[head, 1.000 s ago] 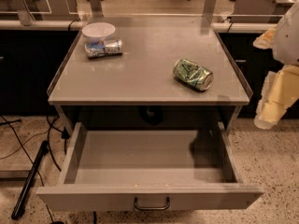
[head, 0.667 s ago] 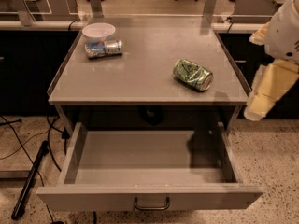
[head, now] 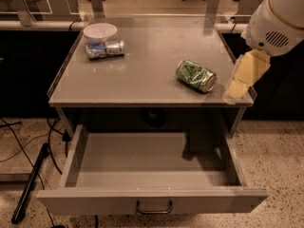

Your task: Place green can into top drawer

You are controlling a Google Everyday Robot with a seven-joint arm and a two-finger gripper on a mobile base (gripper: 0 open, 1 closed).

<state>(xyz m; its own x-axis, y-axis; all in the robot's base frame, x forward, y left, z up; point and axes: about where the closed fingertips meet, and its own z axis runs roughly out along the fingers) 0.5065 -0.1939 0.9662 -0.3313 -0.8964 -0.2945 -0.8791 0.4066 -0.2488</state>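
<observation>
The green can [head: 195,75] lies on its side on the right part of the grey cabinet top [head: 142,75], near the front edge. The top drawer [head: 149,199] is pulled wide open below, its inside bare, with a small dark handle [head: 154,208] at the centre of its front panel. My gripper [head: 236,87], on a white arm with cream fingers, hangs over the right front corner of the top, just right of the green can and apart from it.
A white bowl [head: 99,31] and a blue-and-white silver can [head: 105,49] on its side sit at the back left of the top. A dark pole [head: 28,186] and cables lie on the floor to the left. Office chairs stand far behind.
My arm has moved left and inward from the right edge, bringing the gripper over the cabinet's right front corner, closer to the green can. The cans, bowl and drawer have not moved.
</observation>
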